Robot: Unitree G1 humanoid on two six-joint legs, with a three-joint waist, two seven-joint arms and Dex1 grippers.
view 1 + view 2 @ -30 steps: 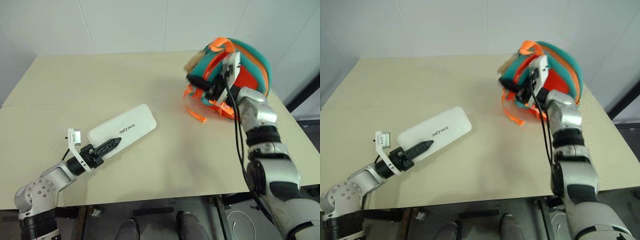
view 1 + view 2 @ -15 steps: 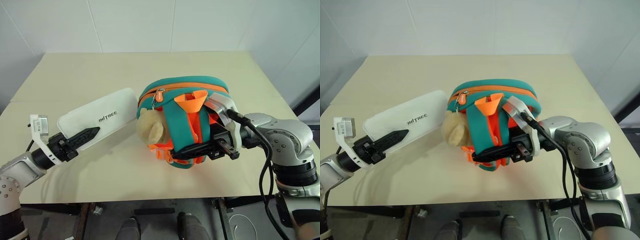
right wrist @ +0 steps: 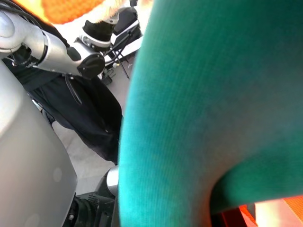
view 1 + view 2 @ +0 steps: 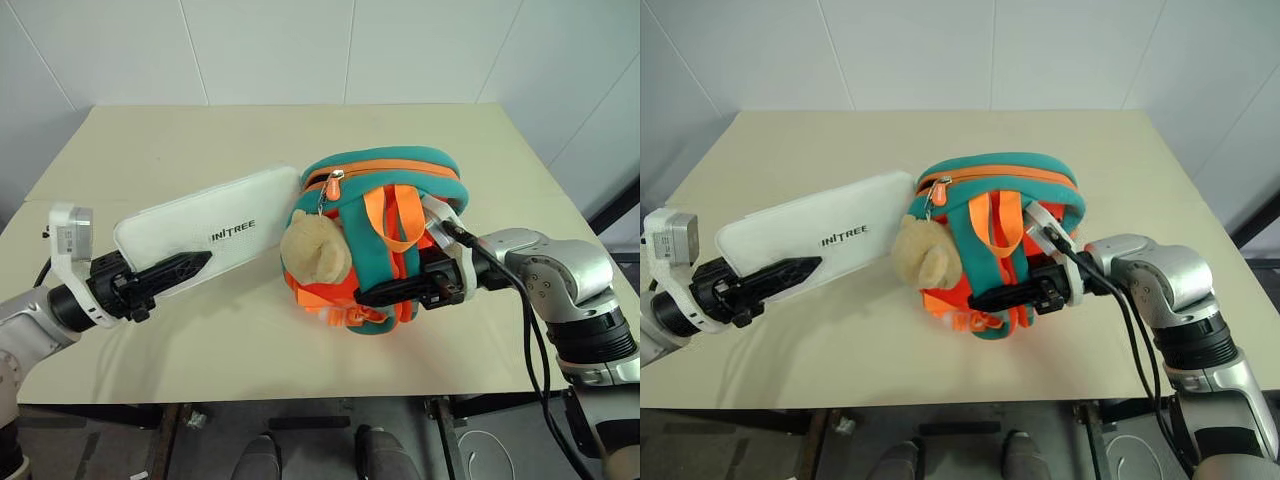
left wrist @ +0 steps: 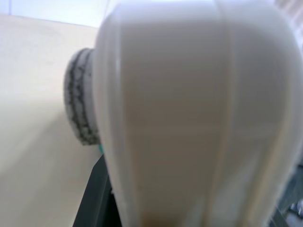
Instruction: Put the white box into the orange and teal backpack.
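From the left eye, a tan bench (image 4: pixel 180 150) stands in front of a white wall. The left gripper (image 4: pixel 185 268) comes in from the left side. Its two black fingers are clamped on the near end of the white box (image 4: pixel 215 228), one finger lying dark on the top face. The box is held up off the bench and tilts up toward the middle. It has small dark letters on top. Its far end just touches the orange and teal backpack (image 4: pixel 395 200).

The backpack is in the middle, held up above the bench. A teal band and an orange zip line run over its top. Orange straps hang down the front. A beige plush charm (image 4: pixel 315 250) hangs on the side nearest the box. The right gripper (image 4: pixel 385 295) reaches in from the right. Its fingers are pressed together on a teal strap low on the backpack.

From the right eye, the same things show, with the box beside the plush charm.

In the left wrist view, the white box (image 5: pixel 189 113) is very close and blurry. Some tan bench (image 5: pixel 38 118) shows beside it.

In the right wrist view, a wide teal strap (image 3: pixel 199 109) of the backpack is very close. A bit of orange shows by it.
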